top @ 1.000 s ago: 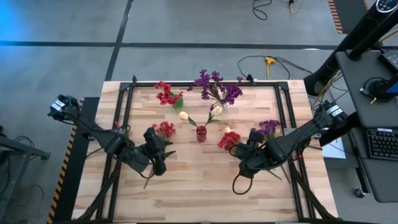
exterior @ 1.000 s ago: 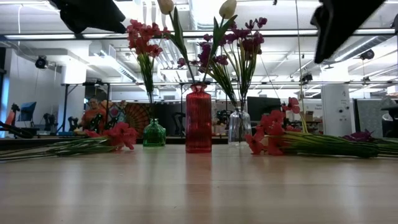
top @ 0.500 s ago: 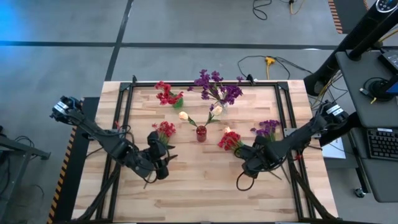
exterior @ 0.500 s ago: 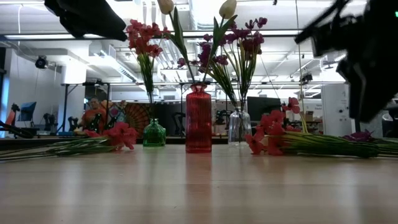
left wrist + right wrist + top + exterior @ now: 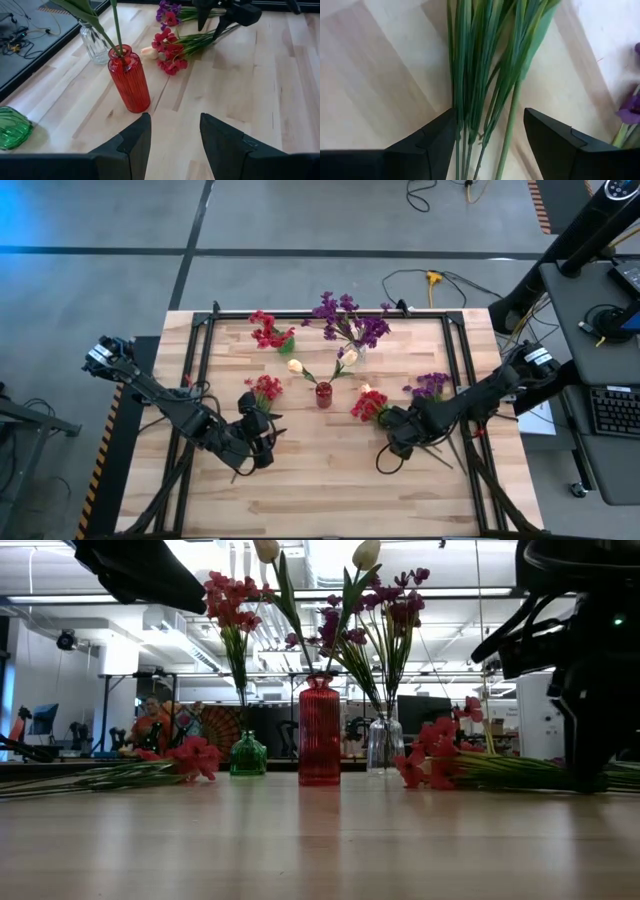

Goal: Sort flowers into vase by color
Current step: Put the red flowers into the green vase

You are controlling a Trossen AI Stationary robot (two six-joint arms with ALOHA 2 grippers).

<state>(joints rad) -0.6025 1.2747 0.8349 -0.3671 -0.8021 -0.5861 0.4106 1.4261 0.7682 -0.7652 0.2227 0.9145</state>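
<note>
Right gripper point(image 5: 490, 145) is down low over the loose bundle of green stems point(image 5: 485, 75) on my right side of the table point(image 5: 330, 490), fingers spread with the stems running between them, and I can't see them pinched on anything, so I read it as open and holding nothing. From above, that gripper point(image 5: 398, 442) sits just in front and to the right of the red flowers point(image 5: 368, 405) lying flat, with the purple flowers point(image 5: 432, 385) lying beside them nearer the right edge. Left gripper point(image 5: 172, 135) hangs above the boards with its fingers apart and only bare wood between them, nothing held; overhead I see it point(image 5: 258, 450) just near the other red sprig point(image 5: 264, 387) lying on the left half. Straight ahead of it stands the red vase point(image 5: 129, 80) with cream-yellow blossoms point(image 5: 295, 366) on tall stems. Behind that, the clear vase point(image 5: 384, 743) carries purple blossoms point(image 5: 345, 315), and the green vase point(image 5: 247, 755) carries red blossoms point(image 5: 230, 595). At table level, the three vases stand in a row, green, red, clear, and the loose sprigs lie flat to either side.
</note>
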